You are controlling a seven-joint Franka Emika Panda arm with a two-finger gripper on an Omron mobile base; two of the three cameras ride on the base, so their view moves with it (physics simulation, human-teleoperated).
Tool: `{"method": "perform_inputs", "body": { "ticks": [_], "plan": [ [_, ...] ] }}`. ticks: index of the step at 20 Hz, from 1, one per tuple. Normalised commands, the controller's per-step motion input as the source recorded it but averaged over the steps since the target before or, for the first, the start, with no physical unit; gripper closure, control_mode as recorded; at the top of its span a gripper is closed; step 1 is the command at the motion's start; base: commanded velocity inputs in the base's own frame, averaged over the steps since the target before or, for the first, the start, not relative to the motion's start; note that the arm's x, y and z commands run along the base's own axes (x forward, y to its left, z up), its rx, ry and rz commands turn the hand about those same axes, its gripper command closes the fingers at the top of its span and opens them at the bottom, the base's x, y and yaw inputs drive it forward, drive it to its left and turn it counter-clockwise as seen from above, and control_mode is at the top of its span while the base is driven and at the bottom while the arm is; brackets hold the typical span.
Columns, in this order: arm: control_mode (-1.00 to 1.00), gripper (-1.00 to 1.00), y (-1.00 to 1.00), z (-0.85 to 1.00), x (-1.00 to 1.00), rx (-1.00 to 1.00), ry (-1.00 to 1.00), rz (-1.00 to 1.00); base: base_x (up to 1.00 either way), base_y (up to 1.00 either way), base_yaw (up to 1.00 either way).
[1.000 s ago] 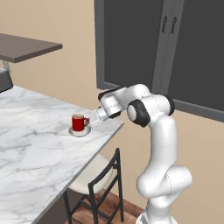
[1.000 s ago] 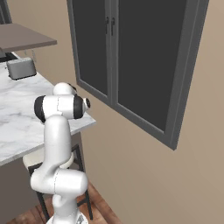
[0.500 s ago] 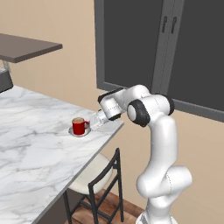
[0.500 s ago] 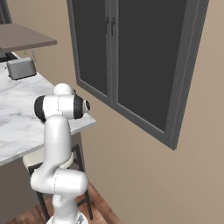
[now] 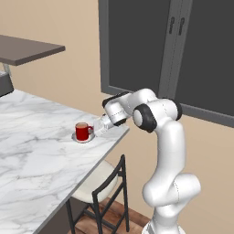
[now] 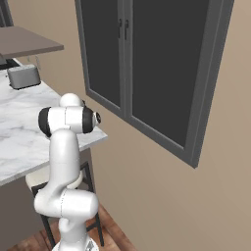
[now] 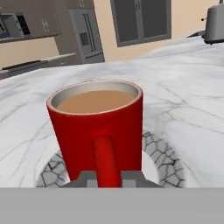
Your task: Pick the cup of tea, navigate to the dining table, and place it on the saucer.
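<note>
The cup of tea is a red mug with light brown liquid, standing upright on the saucer near the corner of the dining table. My gripper reaches it from the right, level with the mug's side. In the hand view the cup of tea stands close in front, its handle running down between my fingertips. The gripper is shut on that handle. The saucer shows as a grey patterned ring around the mug's base.
A black chair with a pale seat is tucked under the table edge below the cup. A silver toaster stands far back on the marble top. A dark window fills the wall behind the arm.
The cup has come down slightly onto the saucer together with the gripper. The base views have not shifted.
</note>
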Motion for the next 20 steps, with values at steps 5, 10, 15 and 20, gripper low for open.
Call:
{"method": "perform_inputs", "body": {
  "ticks": [5,10,15,20],
  "plan": [
    [-1.00,-1.00,0.00,0.00,0.00,0.00,0.00,0.00,0.00,0.00,0.00],
    [-1.00,-1.00,0.00,0.00,0.00,0.00,0.00,0.00,0.00,0.00,0.00],
    [-1.00,-1.00,0.00,0.12,0.00,0.00,-0.02,0.00,0.00,0.00,0.00],
    [-1.00,-1.00,0.00,0.63,-0.03,0.01,-0.07,0.00,0.00,0.00,0.00]
  ]
}}
